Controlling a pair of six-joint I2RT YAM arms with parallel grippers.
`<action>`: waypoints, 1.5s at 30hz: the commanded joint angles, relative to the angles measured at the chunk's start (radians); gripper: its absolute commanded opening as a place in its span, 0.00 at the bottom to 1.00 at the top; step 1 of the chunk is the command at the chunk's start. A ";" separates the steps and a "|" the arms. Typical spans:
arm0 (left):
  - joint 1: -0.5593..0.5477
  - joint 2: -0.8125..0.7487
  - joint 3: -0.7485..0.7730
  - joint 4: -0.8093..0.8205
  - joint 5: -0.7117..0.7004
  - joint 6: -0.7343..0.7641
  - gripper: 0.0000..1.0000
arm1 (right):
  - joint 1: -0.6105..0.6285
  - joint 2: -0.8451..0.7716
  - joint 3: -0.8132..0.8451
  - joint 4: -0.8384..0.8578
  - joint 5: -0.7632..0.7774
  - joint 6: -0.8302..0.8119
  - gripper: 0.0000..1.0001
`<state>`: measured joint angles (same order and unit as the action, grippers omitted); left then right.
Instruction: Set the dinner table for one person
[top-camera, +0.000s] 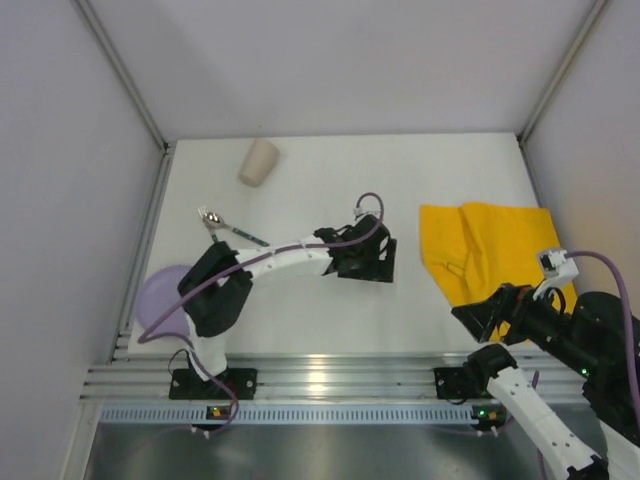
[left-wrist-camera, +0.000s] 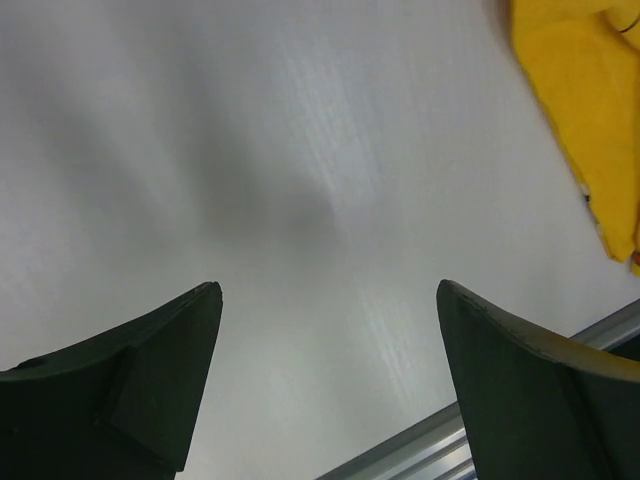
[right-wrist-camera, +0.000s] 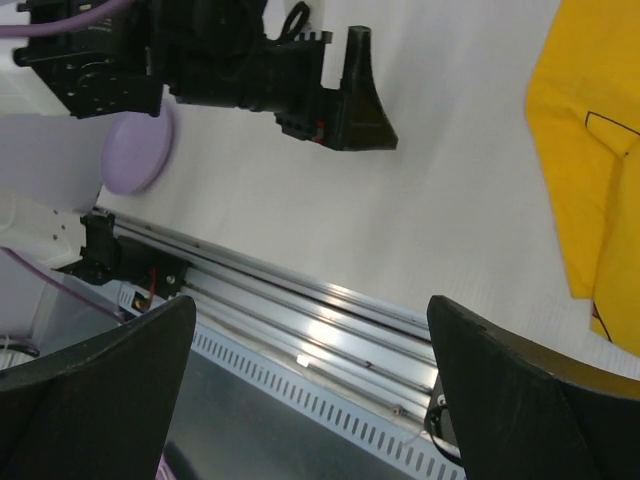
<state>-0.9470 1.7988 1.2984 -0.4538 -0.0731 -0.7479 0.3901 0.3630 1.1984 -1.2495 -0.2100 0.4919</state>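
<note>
The white dinner table (top-camera: 320, 190) carries a beige cup (top-camera: 258, 162) lying on its side at the back left. A piece of metal cutlery (top-camera: 228, 229) lies in front of it. A purple plate (top-camera: 162, 293) sits at the left edge, partly hidden by my left arm; it also shows in the right wrist view (right-wrist-camera: 135, 150). My left gripper (top-camera: 372, 264) hovers open and empty over the table's middle (left-wrist-camera: 330, 290). My right gripper (top-camera: 480, 318) is open and empty above the near rail (right-wrist-camera: 312, 305), beside the yellow cloth.
A crumpled yellow cloth mat (top-camera: 490, 250) lies at the right, seen also in the left wrist view (left-wrist-camera: 585, 110) and the right wrist view (right-wrist-camera: 590, 150). The ribbed aluminium rail (top-camera: 330, 380) runs along the near edge. Grey walls enclose the table.
</note>
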 joint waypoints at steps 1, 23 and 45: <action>-0.061 0.171 0.198 0.133 0.059 -0.053 0.93 | 0.006 0.027 0.055 -0.120 0.089 -0.026 1.00; -0.058 0.781 0.855 0.184 0.288 -0.156 0.04 | 0.007 0.140 0.113 -0.216 0.205 -0.093 1.00; 0.318 0.002 0.156 -0.249 0.053 0.283 0.98 | 0.007 0.445 -0.223 0.261 0.142 -0.044 1.00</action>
<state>-0.6159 1.8557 1.4677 -0.5858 0.0200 -0.5201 0.3908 0.7864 0.9859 -1.1133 -0.0547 0.4347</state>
